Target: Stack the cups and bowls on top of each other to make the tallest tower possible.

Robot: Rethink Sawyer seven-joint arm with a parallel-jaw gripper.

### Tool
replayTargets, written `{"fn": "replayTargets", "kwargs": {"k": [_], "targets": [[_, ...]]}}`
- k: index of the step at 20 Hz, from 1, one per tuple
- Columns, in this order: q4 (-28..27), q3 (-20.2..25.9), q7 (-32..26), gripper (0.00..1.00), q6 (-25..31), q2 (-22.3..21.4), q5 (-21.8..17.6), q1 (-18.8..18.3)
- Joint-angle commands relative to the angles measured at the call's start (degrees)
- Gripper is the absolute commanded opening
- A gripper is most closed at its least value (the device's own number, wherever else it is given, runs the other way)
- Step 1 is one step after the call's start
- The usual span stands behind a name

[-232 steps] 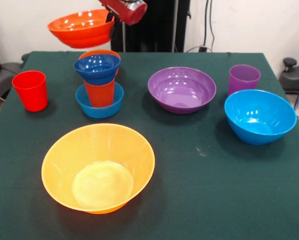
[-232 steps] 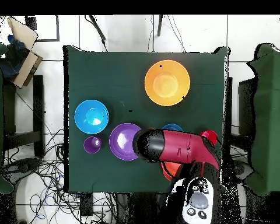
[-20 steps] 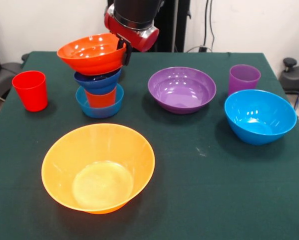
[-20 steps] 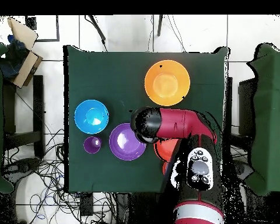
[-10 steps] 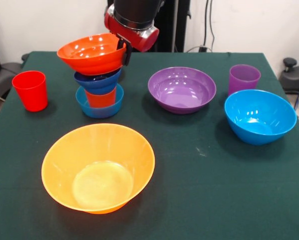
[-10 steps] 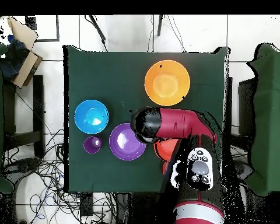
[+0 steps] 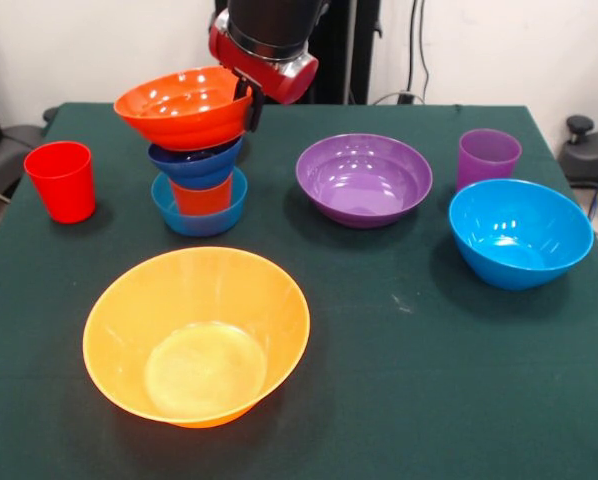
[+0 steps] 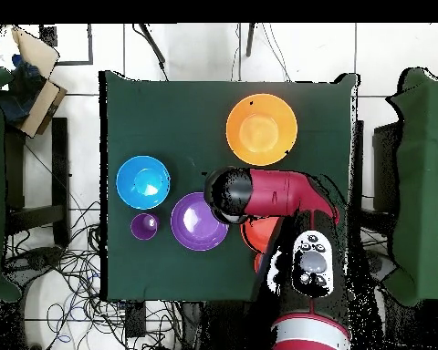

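While the hand (image 7: 247, 103) is pinching the right rim of the red-orange bowl (image 7: 182, 104), this bowl is sitting on top of the dark blue bowl (image 7: 196, 162). Under it, 1 orange cup (image 7: 201, 197) is standing inside the small light blue bowl (image 7: 199, 214), behind the yellow-orange bowl (image 7: 196, 333) on the counter (image 7: 399, 380).

The gripper (image 7: 249, 103) clamps the right rim of the red-orange bowl (image 7: 184, 105), which sits tilted atop a stack: dark blue bowl (image 7: 195, 163), orange-red cup (image 7: 201, 196) and small light blue bowl (image 7: 199, 212). On the green tablecloth (image 7: 399, 380) the red cup (image 7: 61, 181) stands left of the stack, with the purple bowl (image 7: 364, 179), purple cup (image 7: 489, 156) and large light blue bowl (image 7: 520, 232) to its right. The yellow-orange bowl (image 7: 197, 334) sits nearest the camera.
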Motion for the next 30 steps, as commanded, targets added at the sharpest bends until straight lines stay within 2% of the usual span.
{"fn": "replayTargets", "kwargs": {"k": [1,21,30], "targets": [[0.10,5.11,-4.32,0.00,-3.43,2.41,-3.60,-0.41],[1.50,6.25,-4.98,0.00,-7.27,2.60,-3.61,-1.99],[1.25,6.84,-5.39,0.00,-7.19,2.61,-3.23,-2.36]]}}
